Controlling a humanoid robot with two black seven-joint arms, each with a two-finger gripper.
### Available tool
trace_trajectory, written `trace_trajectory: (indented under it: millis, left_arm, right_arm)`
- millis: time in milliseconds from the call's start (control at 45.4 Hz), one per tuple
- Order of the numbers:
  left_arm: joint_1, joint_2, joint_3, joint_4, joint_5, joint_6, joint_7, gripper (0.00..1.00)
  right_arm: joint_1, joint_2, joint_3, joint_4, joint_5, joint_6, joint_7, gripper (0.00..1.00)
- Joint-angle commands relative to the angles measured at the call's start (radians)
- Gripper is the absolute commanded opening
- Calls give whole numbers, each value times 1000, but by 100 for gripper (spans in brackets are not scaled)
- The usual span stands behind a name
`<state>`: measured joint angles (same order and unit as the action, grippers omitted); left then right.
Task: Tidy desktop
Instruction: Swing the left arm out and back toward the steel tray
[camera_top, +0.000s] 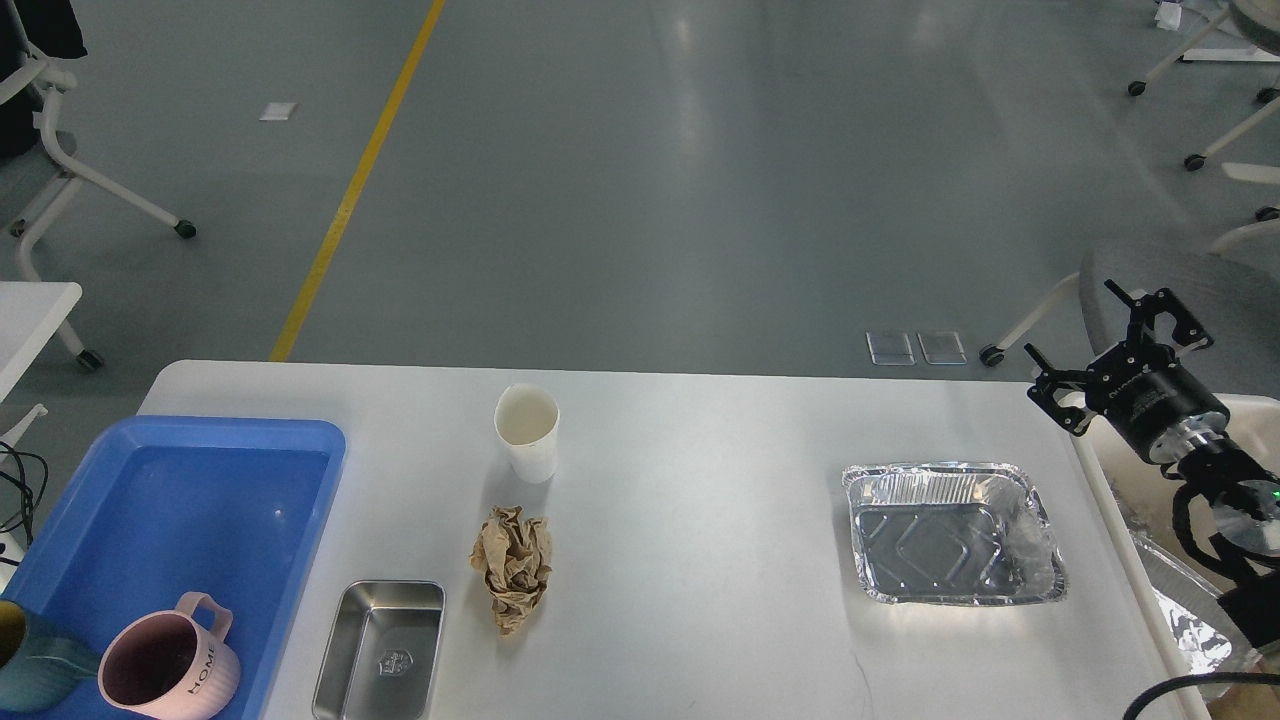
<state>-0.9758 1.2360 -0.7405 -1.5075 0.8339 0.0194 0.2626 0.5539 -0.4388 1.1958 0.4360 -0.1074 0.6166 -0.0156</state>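
Observation:
The desktop (700, 440) is a wide white-grey tabletop filling the lower half of the head view. On it stand a white paper cup (527, 432), a crumpled brown paper ball (513, 566), a small steel tray (381, 650) and an aluminium foil tray (950, 532). My right gripper (1105, 335) hangs open and empty past the table's right edge, above the cream bin (1110, 500), up and right of the foil tray. The left gripper is out of view.
A blue plastic tray (200, 500) at the left holds a pink mug (165, 672) and a teal cup (30, 665). Crumpled foil (1190, 625) lies in the bin. Office chairs stand on the floor at the far left and right.

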Motion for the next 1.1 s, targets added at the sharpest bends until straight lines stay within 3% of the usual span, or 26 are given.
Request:
trace_trajectory:
  millis: [0,88,242,396,528,704,726,748,968,1078]
  left_arm:
    - [2,-64,82,0,24,34,75,60]
    - [3,-92,194,-3,68,21,125,61]
    - [3,-50,401,-121,129,-38,124,63]
    - [3,20,493,-226,226,-85,101,64]
    - [0,114,509,-252,235,-214,-18,66]
    - [-1,204,509,-254,274,-292,-273,66]
    - [-1,204,509,-254,274,-292,-273,66]
    - [0,217,513,-254,277,-297,-340,66]
    - [2,253,533,-254,275,-305,-485,66]
    - [0,284,576,-254,277,-305,-580,66]
  right_arm:
    - [0,0,-1,0,0,0,0,100]
    - [0,-1,-1,1,-2,0,-1,100]
    - [-3,-2,-2,1,-2,2,0,100]
    - [-8,0,-2,13,-12,2,0,100]
    - [-8,2,-2,13,-17,2,0,100]
    - [-8,5,-2,13,-17,2,0,100]
    - [-8,5,-2,13,-17,2,0,100]
    - [-8,5,-2,13,-17,2,0,100]
    - [-6,11,-2,13,-17,2,0,100]
    - [-8,11,-2,13,-17,2,0,100]
